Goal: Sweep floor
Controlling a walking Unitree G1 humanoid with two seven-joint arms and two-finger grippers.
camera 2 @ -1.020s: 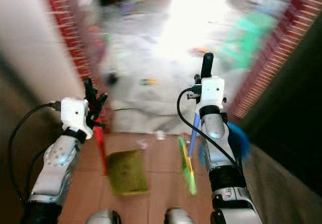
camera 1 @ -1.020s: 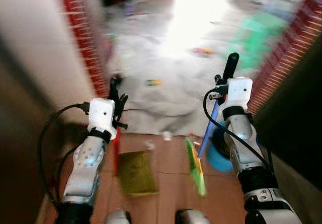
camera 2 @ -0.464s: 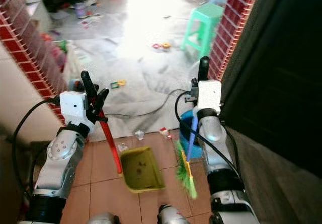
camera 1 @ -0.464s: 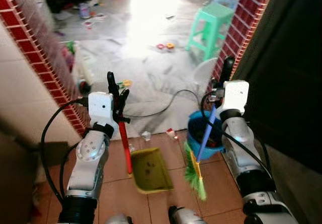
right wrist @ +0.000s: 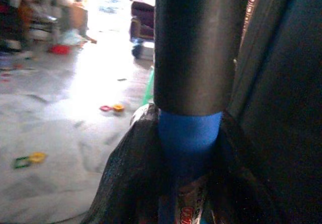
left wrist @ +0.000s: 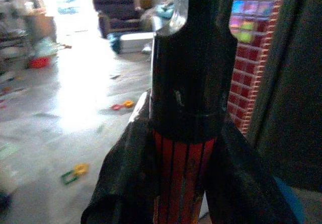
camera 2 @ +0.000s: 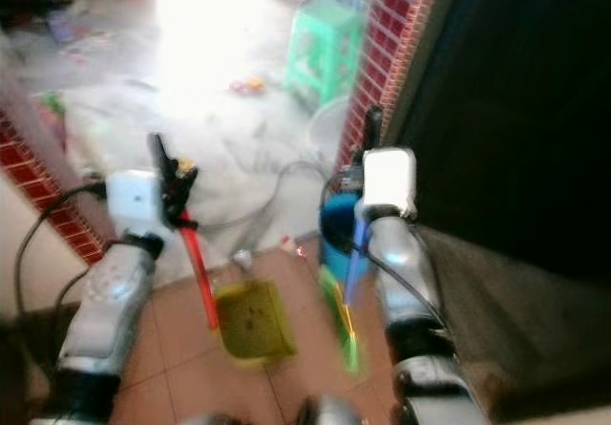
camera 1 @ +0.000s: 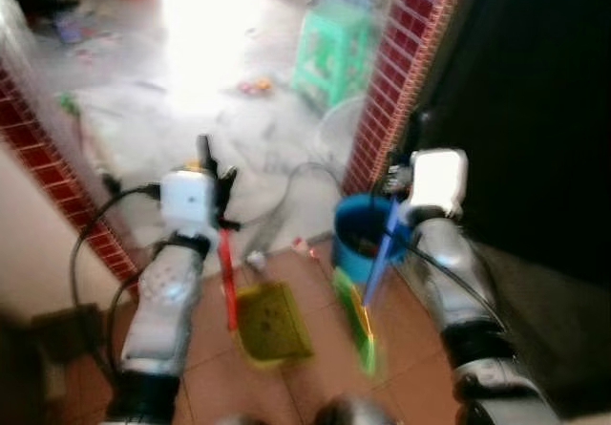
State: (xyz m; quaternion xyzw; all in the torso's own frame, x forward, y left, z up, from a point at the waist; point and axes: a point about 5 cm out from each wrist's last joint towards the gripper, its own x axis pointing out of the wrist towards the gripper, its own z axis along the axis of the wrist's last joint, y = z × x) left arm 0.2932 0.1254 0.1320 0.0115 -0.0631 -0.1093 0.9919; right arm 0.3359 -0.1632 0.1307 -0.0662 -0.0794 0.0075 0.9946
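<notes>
My left end effector [camera 1: 212, 172] grips the red dustpan handle [camera 1: 227, 277]; my right end effector [camera 1: 412, 172] grips the blue broom [camera 1: 377, 263]. Litter [camera 1: 254, 86] ahead of both is unswept; sweeping seems barely begun.

— What is that dustpan [camera 1: 274, 322] made of?
— It looks like plastic, yellow-green and dull; its red handle [left wrist: 182, 178] is ribbed under a glossy black grip.
— And the broom [camera 1: 355, 316]?
— Green bristles that seem synthetic, on a smooth blue shaft [right wrist: 187, 136] with a matt black sleeve above.
— The floor [camera 1: 410, 329]?
— Matt terracotta tile here, pale polished stone further off, shining under the glare.
— The pillar [camera 1: 396, 72]?
— Glazed red brick tiles. The arms [camera 1: 167, 296] are brushed silver metal.
</notes>
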